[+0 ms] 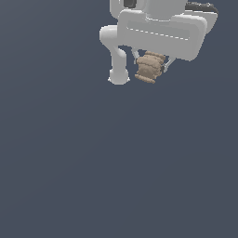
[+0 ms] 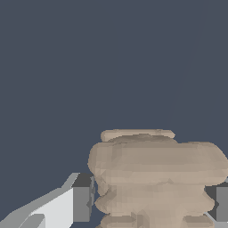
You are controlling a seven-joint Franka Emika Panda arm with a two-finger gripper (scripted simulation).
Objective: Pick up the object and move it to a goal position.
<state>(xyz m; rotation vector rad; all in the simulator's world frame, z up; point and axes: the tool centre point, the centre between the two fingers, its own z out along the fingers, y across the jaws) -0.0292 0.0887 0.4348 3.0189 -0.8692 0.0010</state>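
Note:
The object [image 1: 149, 67] is a small tan-brown ridged block, held between the fingers of my white gripper [image 1: 149, 64] near the top of the exterior view. The gripper is shut on it, with the block hanging below the wide white hand. In the wrist view the object [image 2: 156, 178] fills the space between the two grey fingertips [image 2: 81, 204], one on each side, both touching it. No goal marker shows in either view.
The arm's white links and base [image 1: 118, 76] stand just to the exterior view's left of the held block. A plain dark grey-blue floor [image 1: 116, 162] fills the remaining view.

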